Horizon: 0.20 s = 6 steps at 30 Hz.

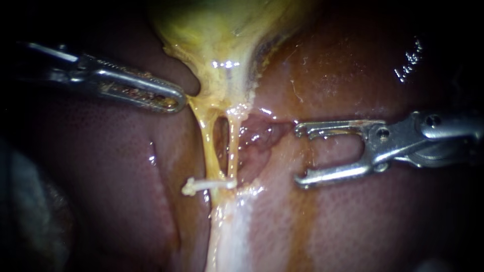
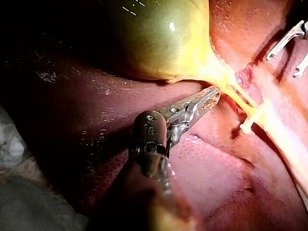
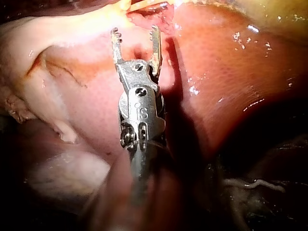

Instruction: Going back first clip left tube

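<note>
Clip (image 1: 209, 184): already across your left tube (image 1: 206, 146), 6 o'clock from gallbladder (image 1: 222, 30).
Right instrument (image 1: 298, 156): jaws wide open, empty, 3 o'clock from clip; only your withdrawal remains, I judge.
Left instrument (image 1: 174, 100): jaws closed on gallbladder.

Darkness across the upper left and right corners of the endoscope view, light pooled mid-frame, wet glints on the liver (image 1: 353, 226), pale grey cloth-like material (image 1: 22, 201) at the lower left edge

Two instruments (image 1: 179, 100) (image 1: 298, 155), two tubes (image 1: 207, 146) (image 1: 232, 146), one clip (image 1: 206, 185), one gallbladder (image 1: 222, 30), one liver (image 1: 353, 75).
</note>
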{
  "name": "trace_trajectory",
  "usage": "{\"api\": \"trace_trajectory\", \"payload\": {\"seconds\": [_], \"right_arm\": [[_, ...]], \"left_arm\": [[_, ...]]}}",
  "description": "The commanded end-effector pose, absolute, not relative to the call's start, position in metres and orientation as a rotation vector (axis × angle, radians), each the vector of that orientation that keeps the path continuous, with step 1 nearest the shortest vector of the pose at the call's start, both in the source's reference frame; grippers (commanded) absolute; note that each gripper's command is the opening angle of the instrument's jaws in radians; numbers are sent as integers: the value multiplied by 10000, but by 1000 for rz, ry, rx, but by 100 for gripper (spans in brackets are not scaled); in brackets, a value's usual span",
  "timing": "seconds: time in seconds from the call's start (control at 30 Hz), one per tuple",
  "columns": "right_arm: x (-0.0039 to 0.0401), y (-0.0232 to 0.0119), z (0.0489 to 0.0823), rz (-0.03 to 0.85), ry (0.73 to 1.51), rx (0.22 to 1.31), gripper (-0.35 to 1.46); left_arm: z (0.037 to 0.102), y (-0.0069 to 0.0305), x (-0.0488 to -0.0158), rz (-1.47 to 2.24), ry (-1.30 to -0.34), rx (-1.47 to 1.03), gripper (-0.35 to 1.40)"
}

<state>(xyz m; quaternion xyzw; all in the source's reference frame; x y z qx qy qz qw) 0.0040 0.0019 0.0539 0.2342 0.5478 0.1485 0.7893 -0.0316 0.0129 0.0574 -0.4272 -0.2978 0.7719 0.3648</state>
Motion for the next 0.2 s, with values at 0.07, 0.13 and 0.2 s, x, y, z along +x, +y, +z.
{"api": "trace_trajectory", "payload": {"seconds": [0.07, 0.13, 0.2], "right_arm": [[39, 19, 539, 320, 1180, 504, 50], [39, 18, 539, 320, 1180, 504, 50], [39, 18, 539, 320, 1180, 504, 50]], "left_arm": [[574, 128, -317, 1986, -766, -1099, -35], [574, 128, -316, 1986, -766, -1099, -35], [574, 128, -316, 1986, -767, -1099, -35]]}}
